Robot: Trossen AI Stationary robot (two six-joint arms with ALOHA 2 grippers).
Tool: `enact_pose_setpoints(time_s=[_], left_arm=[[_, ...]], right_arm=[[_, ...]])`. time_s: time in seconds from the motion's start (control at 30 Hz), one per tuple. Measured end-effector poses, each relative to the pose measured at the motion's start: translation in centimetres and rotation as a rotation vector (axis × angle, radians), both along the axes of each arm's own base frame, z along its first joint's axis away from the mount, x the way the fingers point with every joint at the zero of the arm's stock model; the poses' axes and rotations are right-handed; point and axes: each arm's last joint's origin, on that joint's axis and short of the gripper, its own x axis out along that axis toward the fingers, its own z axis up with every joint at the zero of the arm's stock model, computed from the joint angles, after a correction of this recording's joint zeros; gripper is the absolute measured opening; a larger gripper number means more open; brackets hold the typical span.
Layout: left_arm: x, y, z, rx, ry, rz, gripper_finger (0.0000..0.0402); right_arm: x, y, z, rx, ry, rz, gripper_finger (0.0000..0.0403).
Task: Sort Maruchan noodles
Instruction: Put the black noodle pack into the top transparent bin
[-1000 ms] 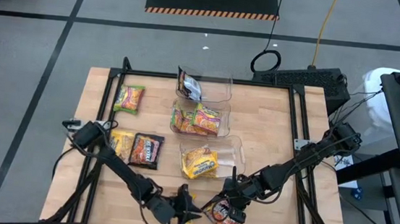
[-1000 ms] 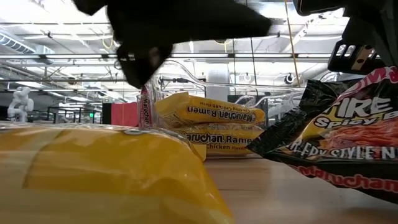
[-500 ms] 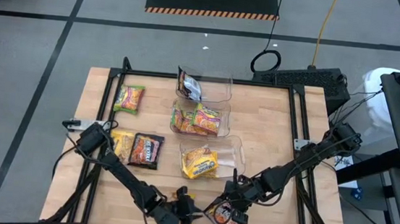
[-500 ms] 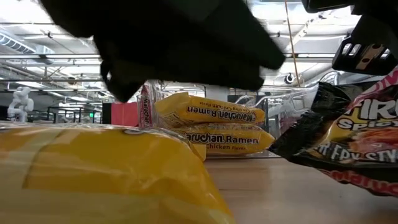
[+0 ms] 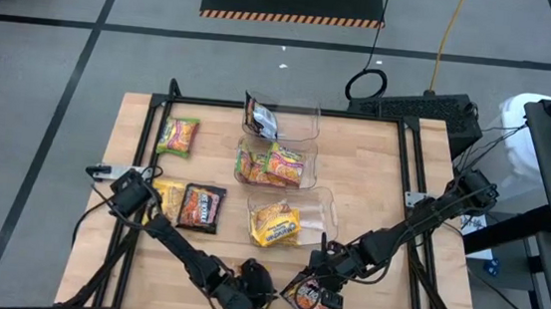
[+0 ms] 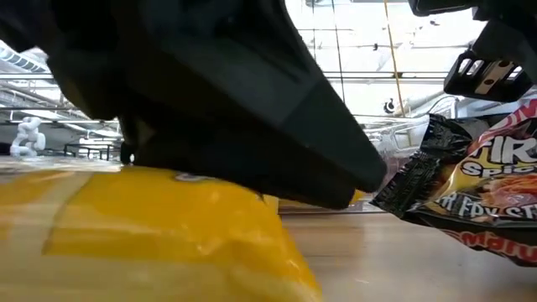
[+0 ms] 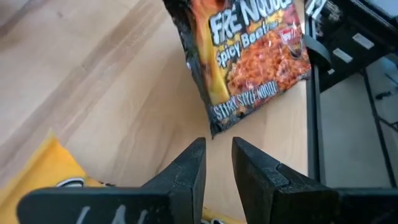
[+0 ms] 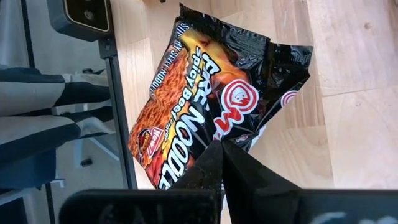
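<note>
A dark black-red noodle packet [image 8: 205,93] sits at the table's near edge, right of centre [image 5: 308,297]. My right gripper [image 8: 221,146] is shut on it. My left gripper [image 7: 217,144] hangs low just left of that packet [image 7: 255,56], pointing at it. It is open by a narrow gap with nothing between the fingers. A yellow packet [image 7: 50,168] lies flat on the table beside the left gripper and fills the front of the low view [image 6: 151,226]. In the high view my left gripper [image 5: 259,291] and right gripper [image 5: 321,279] stand close together. My right gripper pinches the dark packet between its two fingers at the wrapper's edge [image 8: 217,132], about midway along one long side, where the foil puckers. The fingers come slanting down from the far right. The packet is tilted, its free corner [image 6: 382,200] raised off the wood.
Three clear bins stand in a row at the table's middle: one with a dark packet [image 5: 262,118], one with green-yellow packets [image 5: 275,162], one with a yellow packet [image 5: 276,223]. Loose packets lie at the left [image 5: 178,136], [image 5: 167,197], [image 5: 201,208]. A metal frame rail [image 7: 314,118] runs along the near edge.
My left gripper has sunk toward the table near its near edge and rolled. In the low view its dark body now hides the packets in the bins behind. The dark packet in my right gripper has tipped a little, its free corner drawn toward that gripper.
</note>
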Motion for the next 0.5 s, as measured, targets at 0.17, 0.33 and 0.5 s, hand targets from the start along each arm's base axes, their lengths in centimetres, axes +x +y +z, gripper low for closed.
enact_pose_setpoints(time_s=[0.17, 0.33, 0.5], left_arm=[[0.5, 0.0, -0.1, -0.028, -0.031, -0.004, 0.0085], [0.9, 0.5, -0.1, -0.029, -0.036, -0.007, 0.0085], [1.4, 1.2, -0.3, -0.033, -0.035, 0.017, 0.0085]], right_arm=[[0.0, 0.0, 0.0, -0.001, 0.000, 0.000, 0.0000], [0.0, 0.0, 0.0, -0.001, 0.001, 0.001, 0.0000], [0.0, 0.0, 0.0, -0.001, 0.001, 0.000, 0.0000]])
